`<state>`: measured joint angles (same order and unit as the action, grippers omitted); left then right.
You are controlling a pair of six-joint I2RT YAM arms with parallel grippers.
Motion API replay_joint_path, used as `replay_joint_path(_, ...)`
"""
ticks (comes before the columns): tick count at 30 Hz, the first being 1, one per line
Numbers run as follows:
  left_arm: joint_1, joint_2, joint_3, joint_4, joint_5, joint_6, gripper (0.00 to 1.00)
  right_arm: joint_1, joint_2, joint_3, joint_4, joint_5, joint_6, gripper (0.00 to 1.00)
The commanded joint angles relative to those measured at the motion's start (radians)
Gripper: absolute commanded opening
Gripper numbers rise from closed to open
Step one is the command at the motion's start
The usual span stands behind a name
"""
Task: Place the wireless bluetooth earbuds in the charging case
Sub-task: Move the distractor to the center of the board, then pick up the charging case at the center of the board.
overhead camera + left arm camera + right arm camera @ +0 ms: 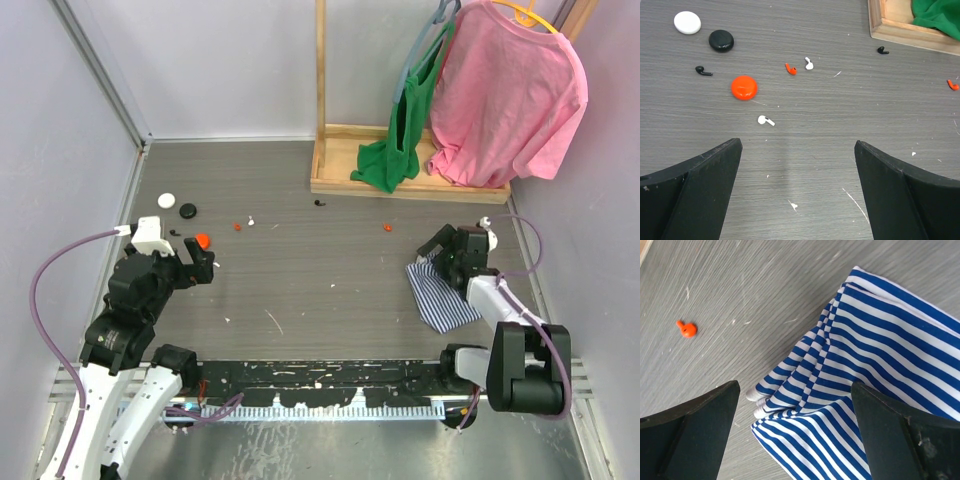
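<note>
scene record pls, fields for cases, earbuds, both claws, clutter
cases: white case, black case, red case, apart on table
earbuds: black earbuds, red earbuds, white earbuds, two each, loose, none in a case
left claw: open, empty, above table
right claw: open, empty, over striped cloth
clutter: wooden rack, green garment, pink shirt

White case (166, 200), black case (188, 210), red case (203, 241) lay at ten o'clock; striped cloth (435, 300) at four; rack (321, 70) at one.
</note>
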<state>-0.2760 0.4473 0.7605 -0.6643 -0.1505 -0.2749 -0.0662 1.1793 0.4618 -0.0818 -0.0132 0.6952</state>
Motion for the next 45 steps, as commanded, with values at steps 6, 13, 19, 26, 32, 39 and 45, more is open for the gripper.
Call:
replay_joint_path(6, -0.009, -0.011, 0.002, 0.020, -0.012, 0.011, 0.98, -0.148, -0.034, -0.014, -0.008, 0.089, 0.016, 1.00)
replay_joint_path(13, -0.011, -0.011, 0.002, 0.021, -0.018, 0.013, 0.98, -0.203, -0.009, 0.011, -0.002, 0.089, -0.002, 1.00)
replay_joint_path(19, -0.012, -0.008, 0.002, 0.022, -0.033, 0.016, 0.98, -0.205, -0.014, 0.040, -0.011, 0.041, -0.042, 1.00)
replay_joint_path(26, -0.012, 0.007, 0.005, 0.021, -0.041, 0.014, 0.98, -0.203, -0.125, 0.094, -0.071, -0.061, -0.112, 1.00)
replay_joint_path(32, -0.011, 0.040, 0.021, 0.007, -0.047, -0.015, 0.98, -0.195, -0.234, 0.133, -0.132, -0.169, -0.176, 1.00)
replay_joint_path(39, -0.010, 0.119, 0.055, -0.005, -0.051, -0.053, 0.98, -0.119, -0.315, 0.219, -0.205, -0.231, -0.259, 1.00)
replay_joint_path(45, -0.009, 0.204, 0.080, -0.001, -0.079, -0.101, 0.98, 0.007, -0.373, 0.261, -0.225, -0.265, -0.341, 1.00)
